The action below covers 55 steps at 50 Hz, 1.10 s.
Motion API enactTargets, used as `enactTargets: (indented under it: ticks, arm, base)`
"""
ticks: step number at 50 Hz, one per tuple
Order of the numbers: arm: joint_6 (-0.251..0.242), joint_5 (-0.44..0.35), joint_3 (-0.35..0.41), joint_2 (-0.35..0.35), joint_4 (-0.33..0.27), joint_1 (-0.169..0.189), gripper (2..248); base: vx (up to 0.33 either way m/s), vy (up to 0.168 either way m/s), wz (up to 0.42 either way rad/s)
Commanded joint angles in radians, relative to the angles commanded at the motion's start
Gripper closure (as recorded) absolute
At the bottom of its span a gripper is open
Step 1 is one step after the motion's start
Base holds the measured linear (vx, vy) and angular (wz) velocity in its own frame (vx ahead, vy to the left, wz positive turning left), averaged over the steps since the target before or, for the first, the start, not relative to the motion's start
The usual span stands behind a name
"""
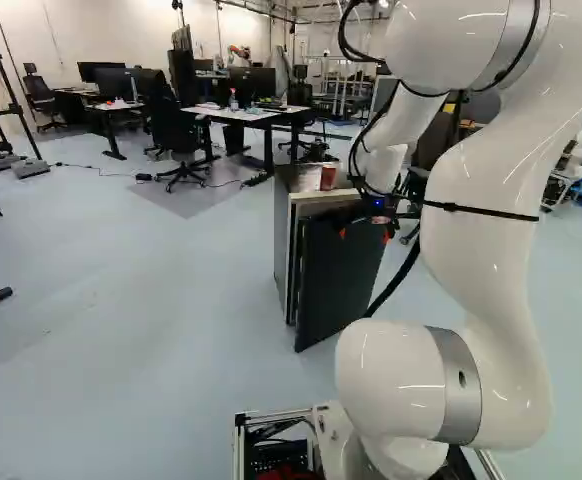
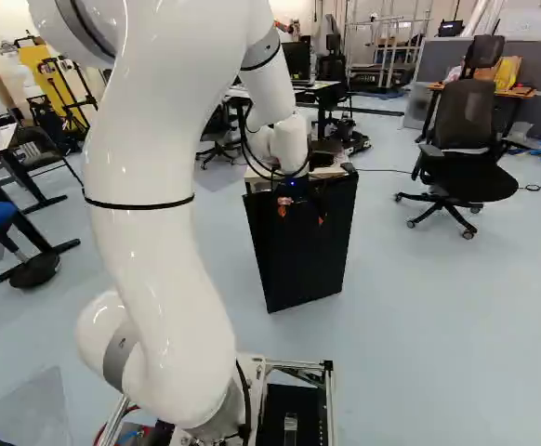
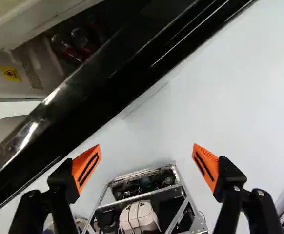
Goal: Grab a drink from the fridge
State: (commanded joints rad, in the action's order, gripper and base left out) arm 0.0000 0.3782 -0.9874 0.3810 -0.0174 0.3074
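1. Closest is the metal frame (image 2: pixel 300 365) of the moving base. The big white arm (image 1: pixel 491 250) goes up from it, bends over and reaches down ahead.
2. At the arm's end is the black gripper (image 1: pixel 365 235). Its two fingers are spread wide, with orange pads (image 3: pixel 87 168) on them. They pinch nothing. The gripper is by the black fridge door (image 1: pixel 336 290), and one finger is very near the door's edge. I can't tell if they touch.
3. The fridge door is open. It stands out from the fridge (image 1: pixel 282 240), with a gap between them.
4. The drinks are inside the fridge, past the door's edge in the wrist view. There is one red can (image 3: pixel 63 47) and another red can (image 3: pixel 82 40), side by side. It is dark in there, so it is hard to see more of them. A yellow sticker (image 3: pixel 10 73) is on a pale part inside.
5. On top of the fridge is a small red thing (image 1: pixel 328 177).
6. Farther off, a black chair (image 2: pixel 466 167) with wheels is at the right of the right base view.
7. Way back in the left base view, desks (image 1: pixel 243 115) have dark screens (image 1: pixel 252 81) on them.
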Motion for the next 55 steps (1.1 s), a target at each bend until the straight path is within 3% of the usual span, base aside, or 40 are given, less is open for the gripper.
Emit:
enactTargets:
  ticks: [55]
  arm:
    - [0.0,-0.2,0.012,-0.009,-0.101,-0.098,3]
  base:
    - [0.0,0.0,0.0]
